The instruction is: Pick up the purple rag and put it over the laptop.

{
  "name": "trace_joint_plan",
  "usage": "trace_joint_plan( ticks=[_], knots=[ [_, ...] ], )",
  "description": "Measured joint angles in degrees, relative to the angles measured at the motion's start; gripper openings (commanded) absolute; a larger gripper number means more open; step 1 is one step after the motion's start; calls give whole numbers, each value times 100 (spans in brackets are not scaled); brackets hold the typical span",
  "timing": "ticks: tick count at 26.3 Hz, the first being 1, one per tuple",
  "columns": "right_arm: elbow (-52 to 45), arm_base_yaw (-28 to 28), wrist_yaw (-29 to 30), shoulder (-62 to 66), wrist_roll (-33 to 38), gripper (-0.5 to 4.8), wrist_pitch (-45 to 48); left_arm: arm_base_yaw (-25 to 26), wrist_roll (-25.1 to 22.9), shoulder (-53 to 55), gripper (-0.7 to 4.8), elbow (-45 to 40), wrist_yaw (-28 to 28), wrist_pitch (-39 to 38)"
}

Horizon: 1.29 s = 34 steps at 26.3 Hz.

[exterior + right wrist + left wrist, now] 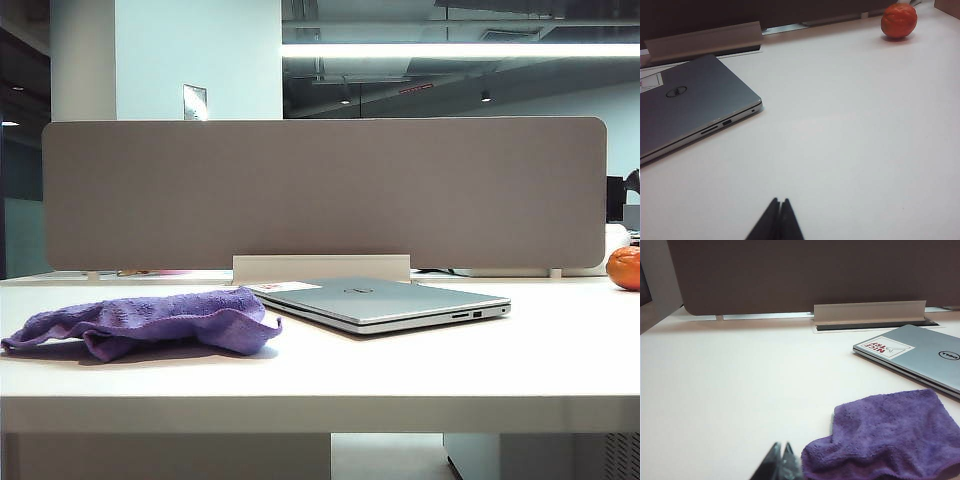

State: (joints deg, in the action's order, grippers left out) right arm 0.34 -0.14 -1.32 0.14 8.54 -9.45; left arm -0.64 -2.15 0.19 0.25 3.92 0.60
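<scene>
Rag (150, 322), purple and crumpled, is lying on the white counter (400, 370) just beside the closed laptop (385, 300). The left tool (781, 462) is hovering clenched next to the cloth, gripping nothing, while the right tool (776, 220) is hovering clenched over bare counter, an orange (899, 20) resting well beyond it.

Only fingertips visible, none of the arms. Left gripper (781, 460): two slim dark grey fingers (773, 462), glossy, tapering to sharp points, tips pressed together. Right gripper (779, 216): matching pair of matte black wedge-shaped fingers (768, 222), meeting at a thin seam. No cables, screws or markings to be made out on either.
</scene>
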Motion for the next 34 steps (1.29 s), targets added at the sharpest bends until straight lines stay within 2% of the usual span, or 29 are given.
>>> trace_joint_plan(
  ticks=[9,11,12,16,24,28,34],
  knots=[
    [0,0,9,0,48,22,0,0,0,2,-6,0,0,-7],
    [0,-2,323,0,177,22,0,0,0,2,-6,0,0,-33],
    [0,-2,848,0,219,22,0,0,0,2,-6,0,0,-44],
    [0,0,2076,0,243,22,17,0,0,2,-6,0,0,-44],
    [0,2,3574,0,254,22,229,0,0,0,-6,0,-4,-44],
    [0,9,4011,0,369,22,232,0,0,-2,-6,0,-7,-42],
    [0,9,4065,0,387,22,232,0,2,-2,-6,2,-4,-42]
  ],
)
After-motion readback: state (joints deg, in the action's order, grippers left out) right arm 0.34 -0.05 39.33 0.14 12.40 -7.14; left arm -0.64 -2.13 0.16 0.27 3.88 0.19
